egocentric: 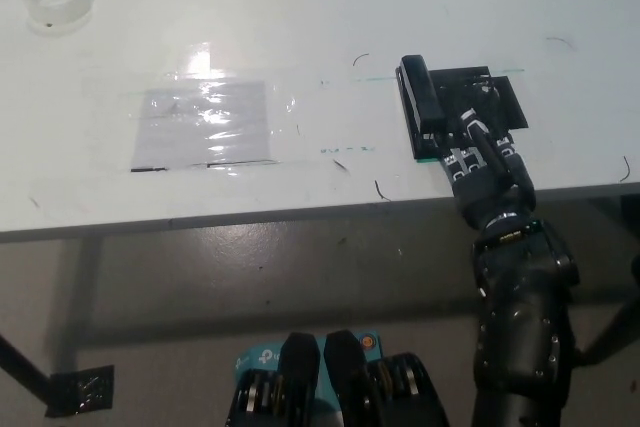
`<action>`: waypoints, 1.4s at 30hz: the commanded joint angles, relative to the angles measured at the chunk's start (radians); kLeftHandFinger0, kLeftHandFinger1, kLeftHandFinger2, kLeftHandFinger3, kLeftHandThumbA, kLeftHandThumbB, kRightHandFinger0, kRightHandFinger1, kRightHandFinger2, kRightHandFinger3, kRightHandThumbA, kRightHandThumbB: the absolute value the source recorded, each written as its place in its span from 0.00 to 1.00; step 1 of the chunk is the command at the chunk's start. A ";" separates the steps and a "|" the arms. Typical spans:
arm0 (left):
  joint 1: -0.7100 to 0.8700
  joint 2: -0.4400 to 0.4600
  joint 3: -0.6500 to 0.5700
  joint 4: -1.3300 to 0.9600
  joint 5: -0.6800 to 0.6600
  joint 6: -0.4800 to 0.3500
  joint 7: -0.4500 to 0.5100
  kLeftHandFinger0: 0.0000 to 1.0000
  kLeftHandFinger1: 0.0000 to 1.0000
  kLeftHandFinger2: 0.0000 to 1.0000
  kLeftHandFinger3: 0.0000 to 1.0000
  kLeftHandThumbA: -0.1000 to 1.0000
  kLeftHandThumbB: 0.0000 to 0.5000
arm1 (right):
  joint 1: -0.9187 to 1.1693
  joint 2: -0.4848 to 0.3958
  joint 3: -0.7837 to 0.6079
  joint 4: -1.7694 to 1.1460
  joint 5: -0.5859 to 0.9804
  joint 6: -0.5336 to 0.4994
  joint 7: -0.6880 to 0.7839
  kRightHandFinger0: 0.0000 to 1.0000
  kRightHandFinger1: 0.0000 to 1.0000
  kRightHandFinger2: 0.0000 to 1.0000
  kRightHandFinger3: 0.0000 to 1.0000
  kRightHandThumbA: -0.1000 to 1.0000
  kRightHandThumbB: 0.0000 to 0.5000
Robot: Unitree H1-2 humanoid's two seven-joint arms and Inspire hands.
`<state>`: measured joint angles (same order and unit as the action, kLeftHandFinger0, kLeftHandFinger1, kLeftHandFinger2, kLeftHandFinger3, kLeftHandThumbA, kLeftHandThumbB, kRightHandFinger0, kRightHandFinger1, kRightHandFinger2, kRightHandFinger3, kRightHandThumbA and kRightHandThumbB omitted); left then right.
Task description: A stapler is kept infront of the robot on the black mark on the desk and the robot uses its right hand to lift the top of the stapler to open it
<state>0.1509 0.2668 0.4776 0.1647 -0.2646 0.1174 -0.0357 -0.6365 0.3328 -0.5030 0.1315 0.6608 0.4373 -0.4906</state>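
Observation:
A black stapler lies lengthwise on the white desk, lid down, along the left edge of a black mark. My black right hand reaches over the desk's front edge, just right of the stapler's near end. The hand is turned on its side with fingers loosely bent over the mark, pointing toward the stapler. I see nothing held in it. Whether it touches the stapler is unclear. My left hand is out of view.
A clear taped sheet lies mid-desk to the left. A white tape roll sits at the far left corner. The desk's front edge runs across the picture, with floor below it.

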 commanded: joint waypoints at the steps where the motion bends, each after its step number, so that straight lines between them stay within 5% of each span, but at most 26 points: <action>1: 0.000 0.014 0.003 -0.028 -0.004 -0.008 0.013 0.45 0.51 0.65 0.81 1.00 0.48 | 0.003 0.047 0.013 -0.031 0.023 -0.028 -0.013 0.73 0.80 0.86 1.00 0.95 0.00; 34: 0.010 0.010 0.005 -0.039 -0.007 -0.005 0.011 0.46 0.51 0.63 0.82 1.00 0.43 | -0.122 -0.014 0.013 0.153 0.041 -0.106 0.011 0.72 0.78 0.85 1.00 0.94 0.00; 42: 0.022 0.005 0.006 -0.031 -0.008 -0.013 0.010 0.44 0.50 0.63 0.81 1.00 0.48 | -0.140 -0.030 0.007 0.181 0.039 -0.116 0.010 0.72 0.78 0.88 0.97 0.95 0.00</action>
<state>0.1573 0.2627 0.4780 0.1617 -0.2648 0.1174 -0.0354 -0.6983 0.3080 -0.5004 0.3130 0.6818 0.3667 -0.4941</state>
